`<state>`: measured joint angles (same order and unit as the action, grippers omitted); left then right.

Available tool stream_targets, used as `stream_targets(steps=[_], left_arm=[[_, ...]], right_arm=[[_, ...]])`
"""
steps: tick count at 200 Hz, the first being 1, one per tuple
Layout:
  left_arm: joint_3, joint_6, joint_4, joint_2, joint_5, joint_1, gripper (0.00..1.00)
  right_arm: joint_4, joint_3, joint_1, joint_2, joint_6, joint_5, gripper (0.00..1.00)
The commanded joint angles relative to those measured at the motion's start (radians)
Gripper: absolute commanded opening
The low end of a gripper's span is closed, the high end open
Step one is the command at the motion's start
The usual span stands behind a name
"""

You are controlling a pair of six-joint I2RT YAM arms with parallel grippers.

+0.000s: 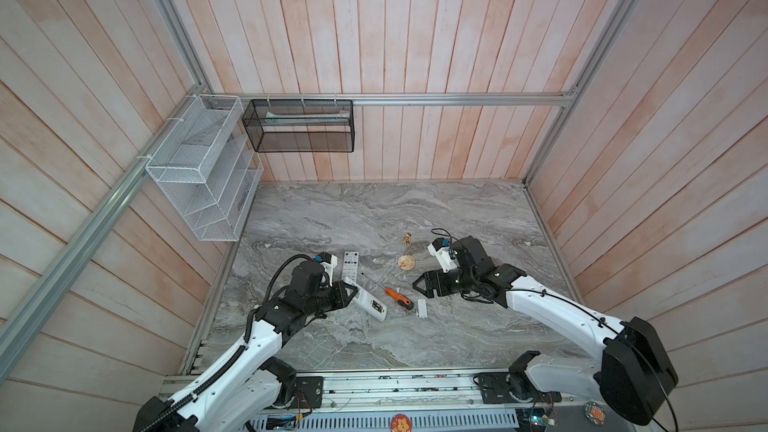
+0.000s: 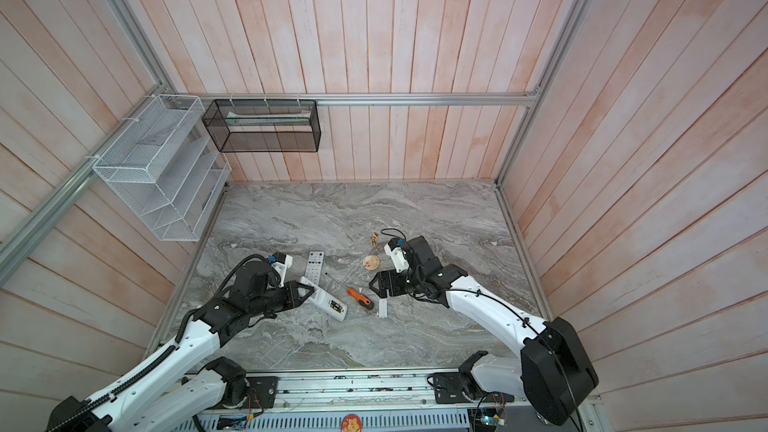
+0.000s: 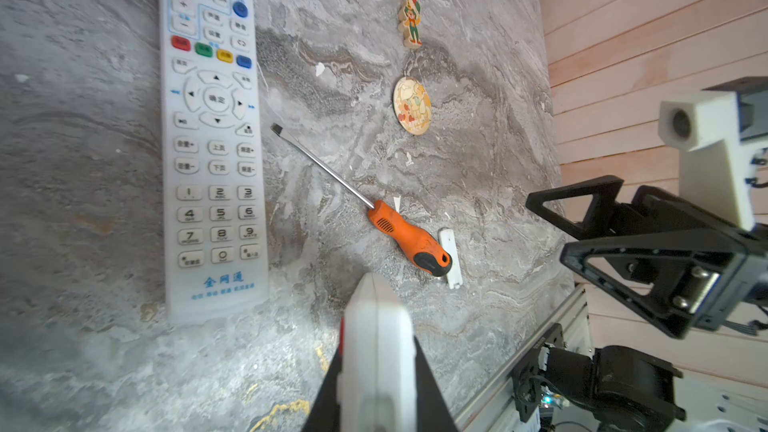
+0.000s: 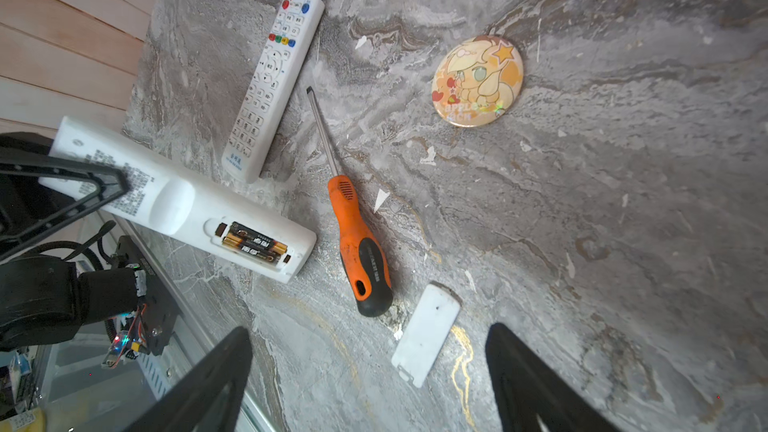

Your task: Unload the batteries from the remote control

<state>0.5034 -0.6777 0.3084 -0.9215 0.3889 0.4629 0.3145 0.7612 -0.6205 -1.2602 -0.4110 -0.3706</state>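
- Marble-look tabletop (image 1: 374, 218), plank walls round it, clutter mid-table.
- L claw (image 1: 349, 289): nearly closed, clamped on one end of the white remote (image 4: 174, 201), back side up, bay uncovered.
- Two batteries (image 4: 253, 243) sit side by side in the open bay at the remote's other end. None out yet.
- R claw (image 4: 370, 328): jaws wide apart, nothing in them, hovering over the loose cover plate (image 4: 426, 334), near the screwdriver (image 4: 361, 251).
- Risk 1: cells lie flush and tight together, so thick fingertips prob can't get round just one. Likely result is a scrape or a jammed tip.
- Risk 2: the L grip is far from the bay, so it's a long lever. A hard push down there could twist the remote or slip it out of the clamp.
- Risk 3: a sprung cell may pop free, roll on the smooth top and go off the edge.
- Risk 4: the screwdriver lies just beside the bay end. The R claw's approach could knock it into the remote, or into the 2nd remote (image 4: 272, 85).
- Can't tell if the bay end rests on the table. If not, it has even less support.
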Motion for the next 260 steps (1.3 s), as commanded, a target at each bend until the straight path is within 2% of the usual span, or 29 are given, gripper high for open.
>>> stream_targets(steps=[1, 41, 87, 118, 163, 200, 260], left_arm=[[-0.005, 0.02, -0.007, -0.069, 0.101, -0.003, 0.0], [0.002, 0.049, -0.015, -0.216, 0.177, -0.004, 0.03], [0.01, 0.077, 0.014, -0.364, 0.139, -0.012, 0.14], [0.009, 0.085, 0.027, -0.407, 0.098, -0.026, 0.27], [0.006, 0.086, 0.051, -0.451, 0.051, -0.044, 0.58], [0.01, 0.087, 0.055, -0.434, 0.038, -0.057, 0.79], [0.071, 0.07, 0.137, -0.295, 0.03, -0.058, 0.98]], right_arm=[[0.0, 0.0, -0.007, -0.02, 0.002, -0.027, 0.89], [-0.003, 0.007, -0.03, -0.056, 0.012, -0.015, 0.89], [0.054, 0.093, -0.105, -0.173, 0.105, 0.056, 0.89], [0.08, 0.149, -0.144, -0.267, 0.152, 0.119, 0.86], [0.081, 0.191, -0.162, -0.351, 0.172, 0.156, 0.8], [0.08, 0.199, -0.177, -0.384, 0.193, 0.154, 0.77], [0.096, 0.256, -0.244, -0.492, 0.246, 0.215, 0.76]])
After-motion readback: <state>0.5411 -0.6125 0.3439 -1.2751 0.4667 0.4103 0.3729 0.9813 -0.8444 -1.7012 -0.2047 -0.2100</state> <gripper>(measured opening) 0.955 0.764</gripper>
